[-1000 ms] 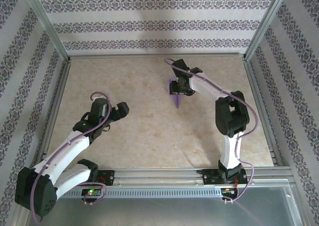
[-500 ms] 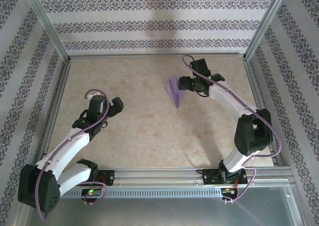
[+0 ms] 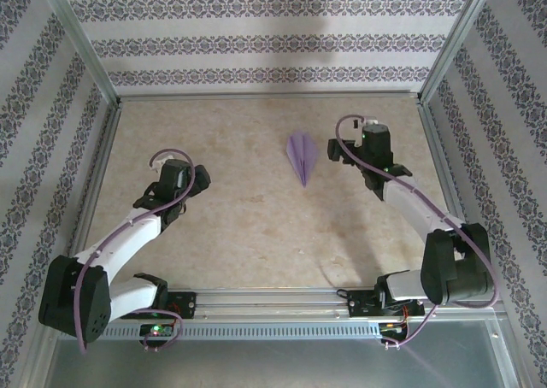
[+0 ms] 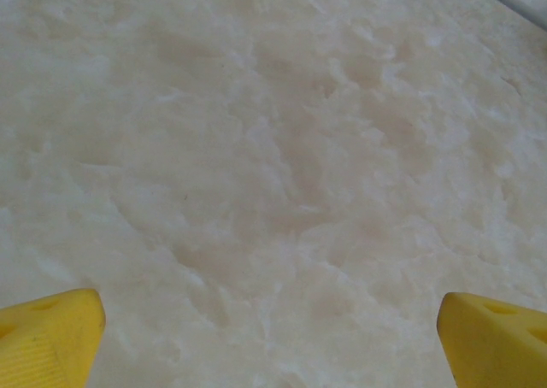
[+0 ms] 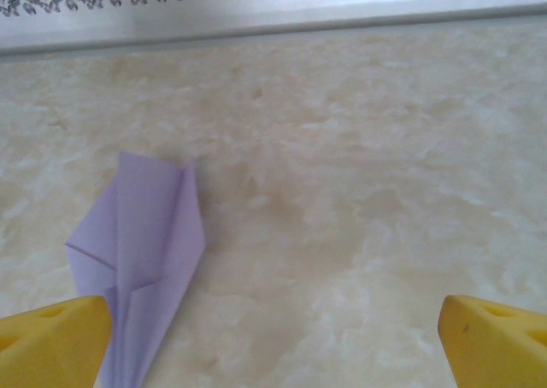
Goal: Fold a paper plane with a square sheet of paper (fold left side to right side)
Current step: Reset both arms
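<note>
We are looking down on the table, and the paper plane is lying flat on it, a little toward 1 o'clock from the middle, with its nose pointing to 6 o'clock, toward the arm bases. A second ago the right gripper was sitting right on top of the plane; now it is standing off on the plane's 3 o'clock side, near it but not touching. Its fingers are spreading as wide as we are seeing them go, and they are gripping nothing. In the right wrist view, the plane is resting at about 9 o'clock, its narrow end running down beside one yellow fingertip, and we are seeing bare table across the rest of the gap between the tips of the right gripper.

The left gripper is hanging well apart from the plane, at about 8 o'clock from it, and has been pulling back toward its base. In its own view the left gripper is gaping fully and carrying nothing.

We are judging the folding finished: the dart is released, creased down its centre, and both arms are backing away.
</note>
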